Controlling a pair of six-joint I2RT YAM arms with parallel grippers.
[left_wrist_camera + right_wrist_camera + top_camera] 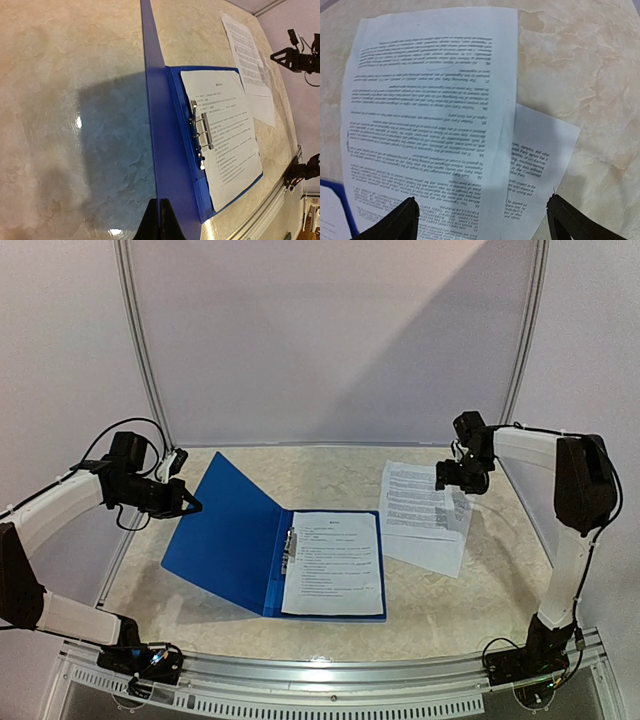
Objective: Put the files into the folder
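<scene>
The blue folder (pixel 232 540) lies open in the middle of the table with its cover tilted up on the left. My left gripper (pixel 188 506) is shut on the cover's outer edge; in the left wrist view its fingertips (pixel 160 222) pinch the thin blue edge of the folder (pixel 172 165). One printed sheet (pixel 335 562) lies inside, beside the metal clip (pixel 201 132). Two more files (pixel 425 515) lie overlapped on the table right of the folder. My right gripper (pixel 458 478) hovers open above them, and the upper sheet (pixel 430 110) and lower sheet (pixel 540 150) show between its spread fingers (pixel 405 220).
The marble tabletop (pixel 330 475) is bounded by a metal rail (pixel 330 670) along the near edge and white backdrop walls behind and at the sides. A corner of the folder (pixel 342 200) shows at the lower left of the right wrist view.
</scene>
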